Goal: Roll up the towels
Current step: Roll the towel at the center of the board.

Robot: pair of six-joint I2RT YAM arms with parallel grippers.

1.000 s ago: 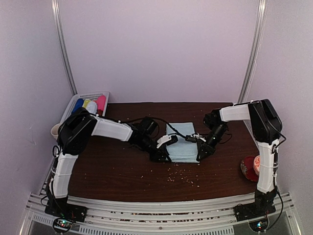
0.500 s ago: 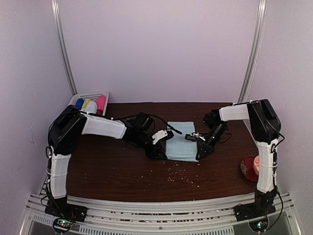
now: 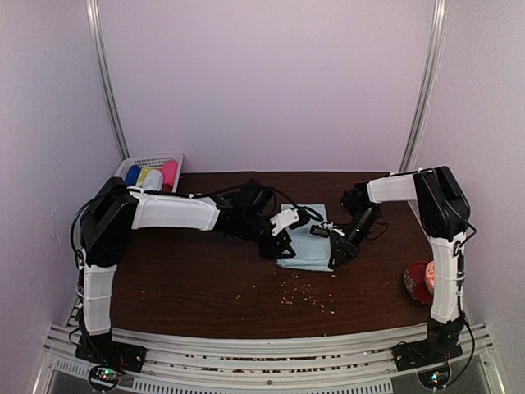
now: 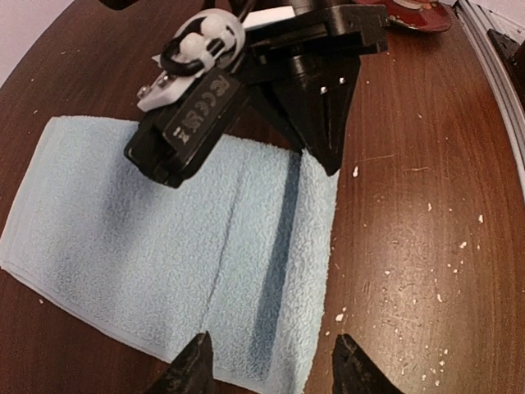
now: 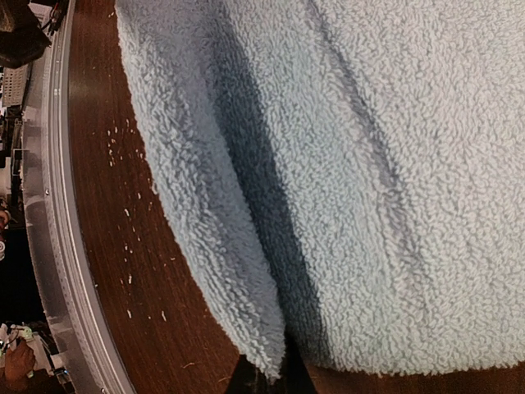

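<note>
The towel (image 3: 310,246) — a fluffy pale-blue terry rectangle, folded flat — lies mid-table (image 3: 189,279) on dark wood. The right gripper's (image 4: 324,156) pointed black jaws pinch its edge; the left gripper's (image 4: 275,365) jaws stand apart.

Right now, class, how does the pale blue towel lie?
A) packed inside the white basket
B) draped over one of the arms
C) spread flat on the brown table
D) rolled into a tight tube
C: the towel lies flat and unrolled on the table, with a crease running across it and its near edge turned up in a fold.
</note>
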